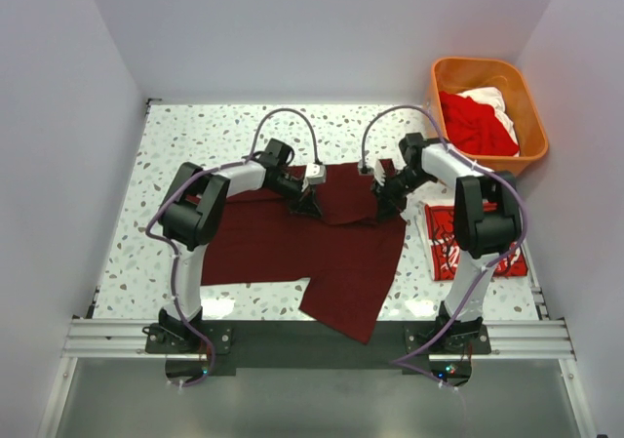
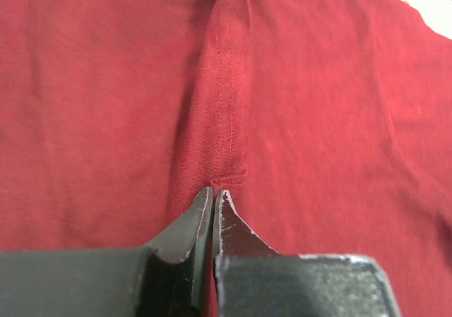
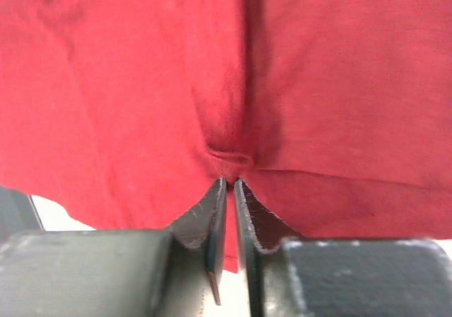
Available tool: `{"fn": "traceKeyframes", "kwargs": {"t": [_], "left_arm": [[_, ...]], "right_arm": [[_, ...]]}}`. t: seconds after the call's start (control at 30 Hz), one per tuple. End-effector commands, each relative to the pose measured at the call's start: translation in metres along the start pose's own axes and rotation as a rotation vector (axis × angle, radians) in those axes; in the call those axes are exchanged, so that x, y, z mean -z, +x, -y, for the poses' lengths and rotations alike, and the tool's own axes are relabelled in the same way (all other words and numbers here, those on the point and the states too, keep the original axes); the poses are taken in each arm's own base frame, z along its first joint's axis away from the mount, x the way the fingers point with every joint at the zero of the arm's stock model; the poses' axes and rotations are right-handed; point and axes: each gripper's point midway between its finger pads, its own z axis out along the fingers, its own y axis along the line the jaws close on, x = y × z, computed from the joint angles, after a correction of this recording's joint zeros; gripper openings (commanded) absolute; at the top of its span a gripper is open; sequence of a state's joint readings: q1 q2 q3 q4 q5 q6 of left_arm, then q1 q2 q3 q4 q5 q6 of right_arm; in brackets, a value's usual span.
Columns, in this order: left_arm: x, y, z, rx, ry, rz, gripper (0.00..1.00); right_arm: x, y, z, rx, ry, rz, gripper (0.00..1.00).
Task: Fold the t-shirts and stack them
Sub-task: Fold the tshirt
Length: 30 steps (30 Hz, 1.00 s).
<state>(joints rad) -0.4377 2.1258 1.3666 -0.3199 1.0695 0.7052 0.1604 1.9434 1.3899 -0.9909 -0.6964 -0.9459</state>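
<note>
A plain dark maroon t-shirt (image 1: pixel 312 243) lies spread in the middle of the table, its near corner hanging over the front edge. My left gripper (image 1: pixel 305 204) is shut on a fold of it near its upper middle, and the left wrist view shows the jaws pinching a stitched hem (image 2: pixel 224 119). My right gripper (image 1: pixel 383 202) is shut on the shirt's upper right part, where the cloth (image 3: pixel 233 158) bunches between the fingertips. A folded red t-shirt with white script (image 1: pixel 450 248) lies at the right, partly under the right arm.
An orange plastic basket (image 1: pixel 526 106) at the back right holds further red (image 1: pixel 476 126) and white (image 1: pixel 487 97) shirts. The speckled table (image 1: pixel 195 136) ends at side walls and a metal rail (image 1: pixel 312 336) in front.
</note>
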Motion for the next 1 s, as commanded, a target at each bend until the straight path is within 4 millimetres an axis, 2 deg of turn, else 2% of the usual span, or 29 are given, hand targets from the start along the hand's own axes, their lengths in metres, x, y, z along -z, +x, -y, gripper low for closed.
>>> {"fn": "traceKeyframes", "kwargs": {"t": [0.0,0.17,0.23,0.27,0.33,0.37,0.4,0.47,0.6,0.7,0.73,0.8,0.83,0.93,0.97], "left_arm": [[0.011,-0.002,0.016,-0.104,0.035,-0.016,0.04],[0.017,-0.005,0.026,-0.174,0.055,-0.021,0.05],[0.020,-0.008,0.029,-0.197,0.058,-0.017,0.09],[0.022,-0.010,0.032,-0.193,0.068,-0.019,0.14],[0.023,-0.013,0.038,-0.242,0.102,-0.015,0.32],[0.028,-0.011,0.046,-0.210,0.125,-0.025,0.33],[0.031,-0.017,0.047,-0.222,0.130,-0.014,0.34],[0.042,-0.019,0.052,-0.205,0.136,-0.005,0.35],[0.066,-0.030,0.048,-0.120,0.111,0.045,0.32],[0.091,-0.032,0.026,-0.047,0.012,0.080,0.32],[0.098,-0.041,0.018,-0.031,-0.033,0.094,0.32],[0.100,-0.038,0.013,-0.016,-0.090,0.066,0.32],[0.104,-0.048,0.016,-0.023,-0.119,0.070,0.32],[0.088,-0.051,0.018,-0.189,-0.159,0.027,0.33],[0.074,-0.046,0.028,-0.238,-0.132,0.002,0.33]], "right_arm": [[-0.004,0.015,-0.019,0.142,-0.076,-0.060,0.16],[-0.004,0.018,-0.033,0.241,-0.120,-0.084,0.37],[-0.002,0.018,-0.035,0.244,-0.125,-0.084,0.40],[-0.002,0.016,-0.033,0.220,-0.117,-0.084,0.41],[0.000,0.007,-0.029,0.169,-0.112,-0.051,0.41],[0.003,0.003,-0.026,0.101,-0.103,-0.035,0.40],[0.005,-0.008,-0.018,0.075,-0.087,-0.009,0.40],[0.014,-0.027,-0.010,-0.014,-0.062,0.044,0.39],[0.017,-0.055,0.012,-0.097,0.023,0.115,0.37],[0.017,-0.063,0.021,-0.139,0.075,0.103,0.36],[0.013,-0.065,0.018,-0.144,0.065,0.094,0.35],[0.012,-0.069,0.012,-0.142,0.050,0.085,0.31],[0.011,-0.069,0.009,-0.138,0.047,0.077,0.30],[-0.001,-0.064,0.002,-0.138,0.037,0.042,0.29],[-0.007,-0.062,-0.002,-0.139,0.025,0.026,0.29]]}}
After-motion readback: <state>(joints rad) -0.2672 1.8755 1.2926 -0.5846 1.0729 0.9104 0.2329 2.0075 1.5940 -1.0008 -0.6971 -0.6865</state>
